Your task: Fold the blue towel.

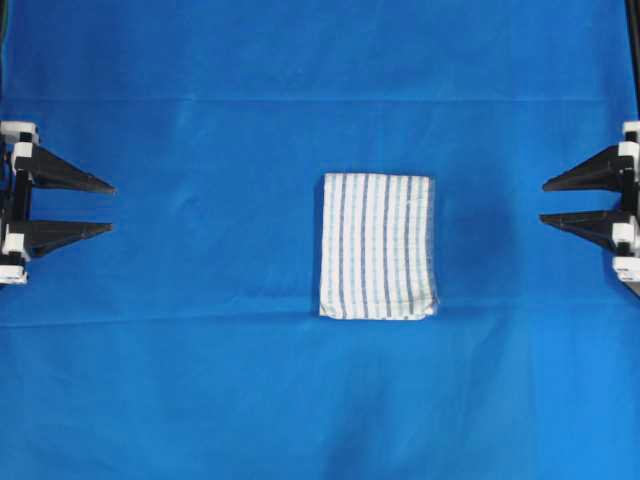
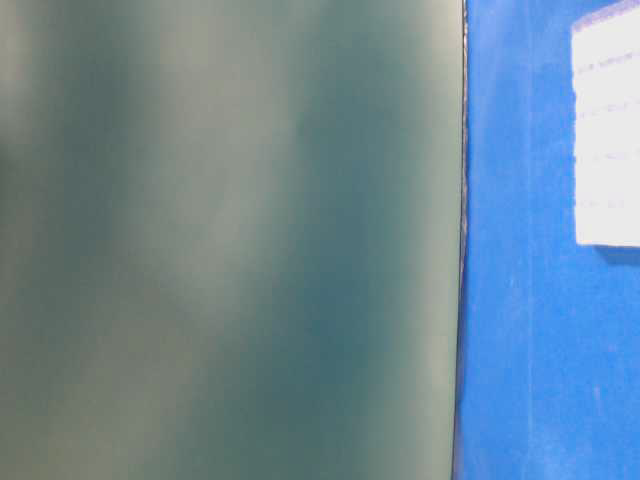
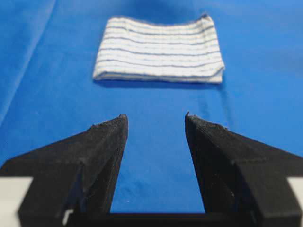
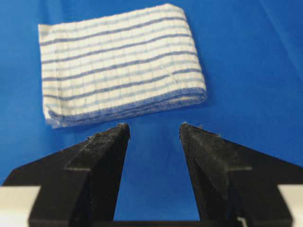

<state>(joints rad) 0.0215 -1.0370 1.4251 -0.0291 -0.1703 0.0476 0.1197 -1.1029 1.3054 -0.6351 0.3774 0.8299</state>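
Between two open grippers (image 1: 112,207) (image 1: 542,202), one folded blue towel (image 1: 377,246)

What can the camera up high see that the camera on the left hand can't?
Only the overhead view shows both arms at once: the left gripper at the left edge and the right gripper at the right edge, both open and empty, far from the towel between them. Only the left wrist view shows the towel's stacked folded layers along its near edge, and its own fingertips up close. Both show the striped towel lying folded on the blue sheet, with nothing touching it.
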